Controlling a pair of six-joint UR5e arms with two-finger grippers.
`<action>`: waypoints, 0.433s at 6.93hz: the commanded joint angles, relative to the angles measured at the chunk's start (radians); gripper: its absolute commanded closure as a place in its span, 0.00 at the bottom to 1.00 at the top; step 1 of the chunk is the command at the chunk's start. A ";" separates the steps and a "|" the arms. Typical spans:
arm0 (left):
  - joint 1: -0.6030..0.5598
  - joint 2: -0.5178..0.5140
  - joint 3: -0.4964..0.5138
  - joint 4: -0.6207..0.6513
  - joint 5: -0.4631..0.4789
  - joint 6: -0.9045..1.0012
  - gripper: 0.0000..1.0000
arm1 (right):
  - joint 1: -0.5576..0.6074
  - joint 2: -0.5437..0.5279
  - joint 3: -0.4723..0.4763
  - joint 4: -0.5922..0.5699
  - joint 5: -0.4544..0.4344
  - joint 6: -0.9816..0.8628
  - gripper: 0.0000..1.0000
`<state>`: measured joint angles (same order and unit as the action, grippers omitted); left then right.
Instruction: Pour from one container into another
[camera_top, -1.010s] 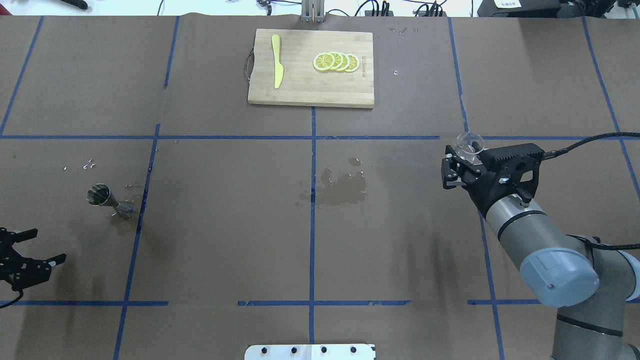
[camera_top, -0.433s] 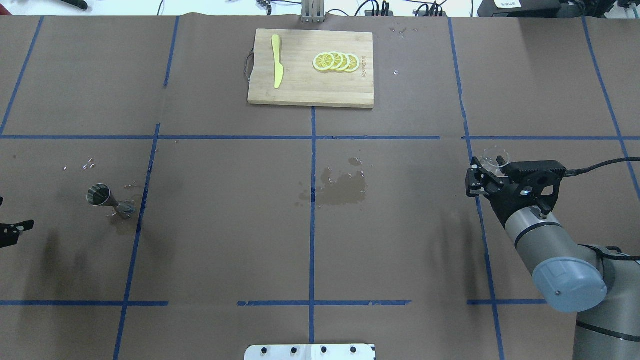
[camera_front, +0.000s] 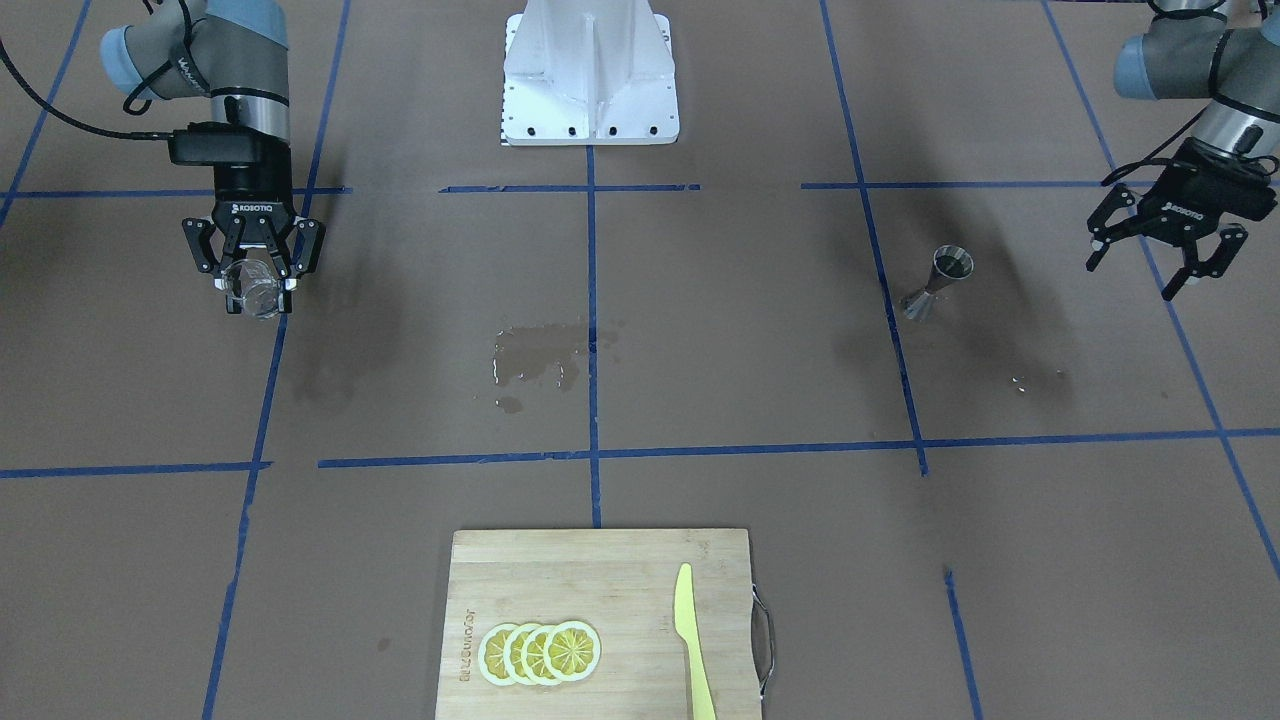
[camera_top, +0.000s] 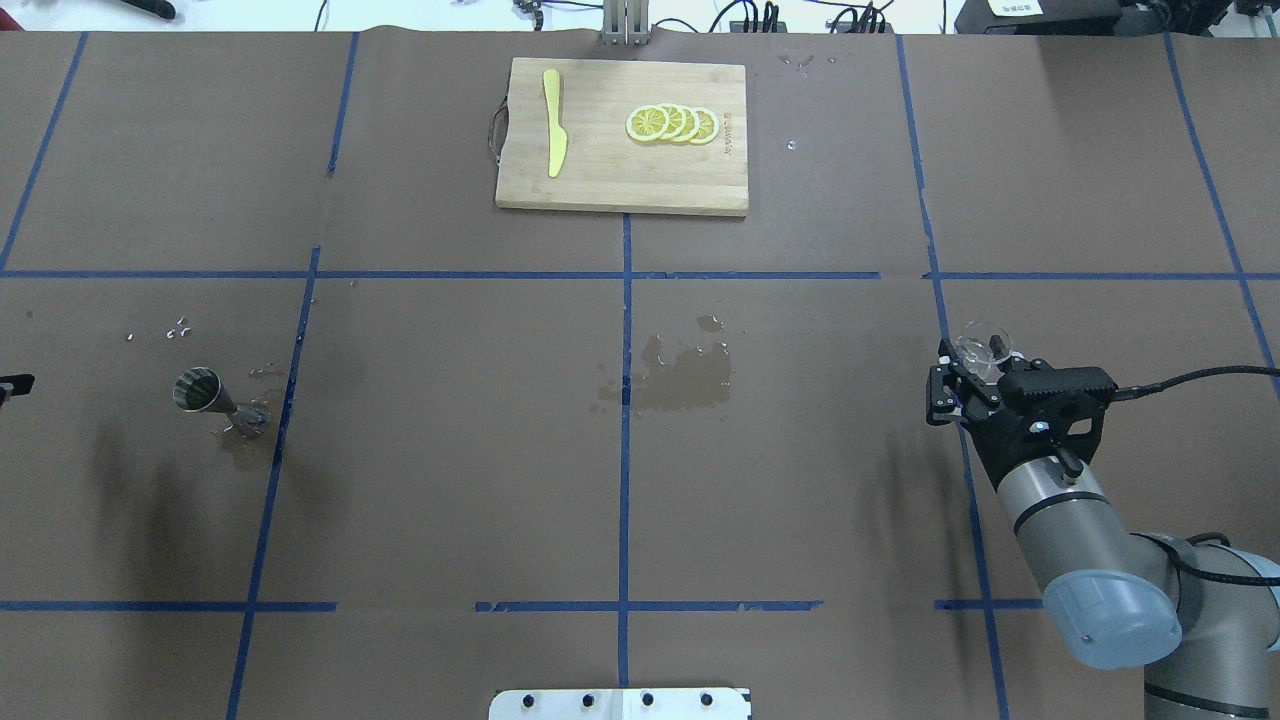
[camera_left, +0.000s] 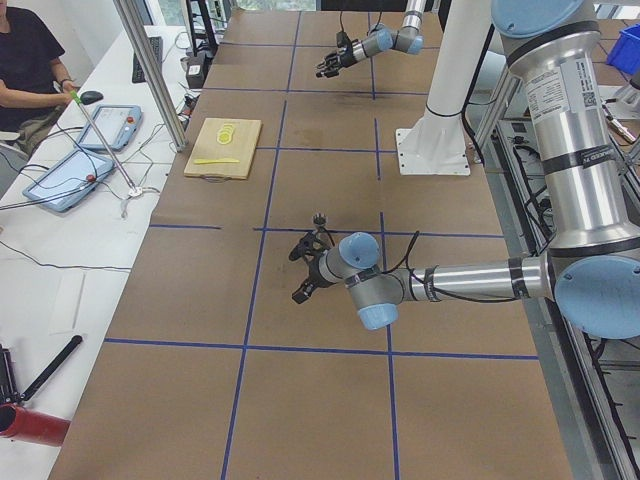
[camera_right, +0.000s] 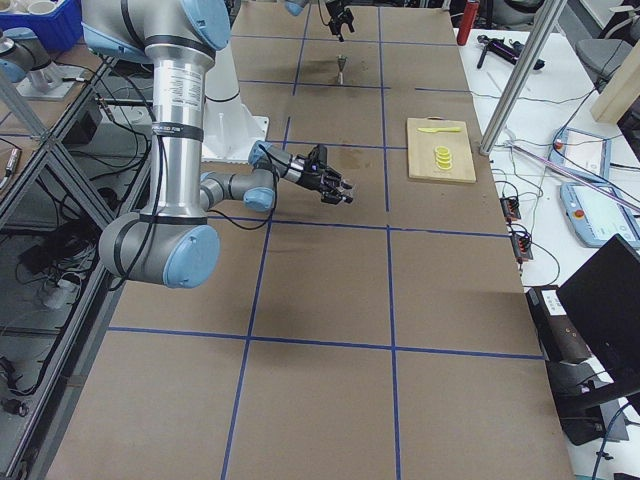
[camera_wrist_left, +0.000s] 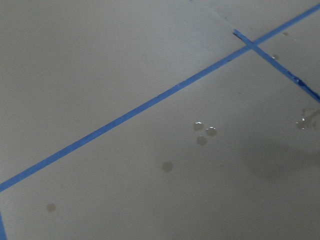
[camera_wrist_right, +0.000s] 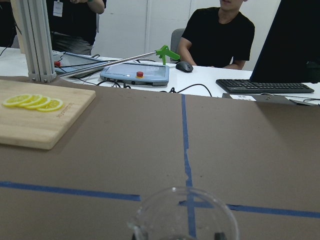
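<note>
- On my right side of the table, my right gripper (camera_front: 257, 283) has its two fingers pinching the little glass cup (camera_top: 981, 346) by its sides.
- The glass cup looks lifted a bit off the brown table (camera_front: 700, 300). I cannot tell if there is any water in it.
- My left gripper (camera_front: 1140, 266) hangs far away on the other side. Its fingers are spread wide and they hold nothing.
- The metal cup (camera_front: 936, 284), shaped like an hourglass, stands on the table near my left gripper but not touching it. It is well apart from the glass cup, nearly the whole table away.
- Small drops lie beside the metal cup, and a wet patch (camera_front: 540, 356) sits in the middle of the table.
- At the edge across from me, a wooden board (camera_front: 620, 570) holds lemon slices (camera_front: 540, 652) and a yellow knife (camera_front: 690, 640).
- I think the picking up is done. The pouring looks done, because the metal cup is put down and my left gripper is drawing back.
- What is left, I think: lower the glass cup to the table on my right side and let it go.
</note>
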<state>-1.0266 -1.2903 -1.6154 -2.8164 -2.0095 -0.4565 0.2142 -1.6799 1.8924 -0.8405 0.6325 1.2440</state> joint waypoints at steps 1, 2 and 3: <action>-0.056 -0.014 -0.001 0.055 -0.060 0.004 0.00 | -0.035 -0.003 -0.155 0.225 -0.037 -0.015 1.00; -0.058 -0.020 -0.006 0.055 -0.060 -0.005 0.00 | -0.036 -0.004 -0.162 0.259 -0.037 -0.017 1.00; -0.058 -0.024 -0.008 0.054 -0.060 -0.010 0.00 | -0.042 -0.011 -0.200 0.273 -0.040 -0.014 1.00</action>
<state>-1.0815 -1.3086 -1.6203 -2.7636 -2.0670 -0.4599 0.1786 -1.6851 1.7353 -0.6094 0.5955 1.2303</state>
